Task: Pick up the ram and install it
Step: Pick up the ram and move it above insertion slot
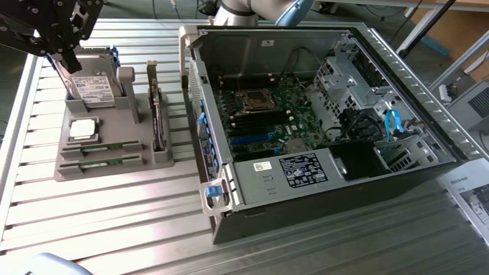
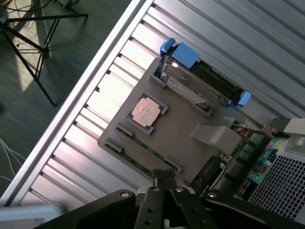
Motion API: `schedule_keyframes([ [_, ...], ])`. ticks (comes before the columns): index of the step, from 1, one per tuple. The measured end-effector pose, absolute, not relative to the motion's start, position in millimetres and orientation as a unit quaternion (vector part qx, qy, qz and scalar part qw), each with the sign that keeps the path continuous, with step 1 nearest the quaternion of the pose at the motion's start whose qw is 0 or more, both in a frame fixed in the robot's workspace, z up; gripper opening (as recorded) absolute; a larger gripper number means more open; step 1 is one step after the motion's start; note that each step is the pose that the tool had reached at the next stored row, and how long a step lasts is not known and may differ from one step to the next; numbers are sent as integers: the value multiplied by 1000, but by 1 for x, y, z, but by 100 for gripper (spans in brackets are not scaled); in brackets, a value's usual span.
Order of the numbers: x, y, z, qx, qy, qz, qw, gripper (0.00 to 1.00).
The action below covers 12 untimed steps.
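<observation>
- Step in hand: the approach, pick not yet made. Gripper [image 2: 164, 175] hangs above the grey holder [image 1: 114, 125], fingers pinched together and empty.
- In the exterior view it sits over the hard drive [image 1: 95, 86], well apart from the open computer case [image 1: 405, 74].
- The ram [image 1: 99, 148] stands on its long edge in a slot at the holder's front, untouched; a second stick [image 1: 98, 167] stands just beside it.
- Judgement: a pick calls for parted jaws, lined up across the stick's thin edges, coming straight down.
</observation>
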State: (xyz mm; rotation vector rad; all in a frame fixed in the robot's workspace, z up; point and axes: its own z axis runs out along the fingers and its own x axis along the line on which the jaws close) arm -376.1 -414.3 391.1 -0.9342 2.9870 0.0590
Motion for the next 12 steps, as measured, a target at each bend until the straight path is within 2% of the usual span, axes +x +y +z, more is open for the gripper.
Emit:
schedule_keyframes([
  [12,-376,-414,391,-380,925,17,3,10],
])
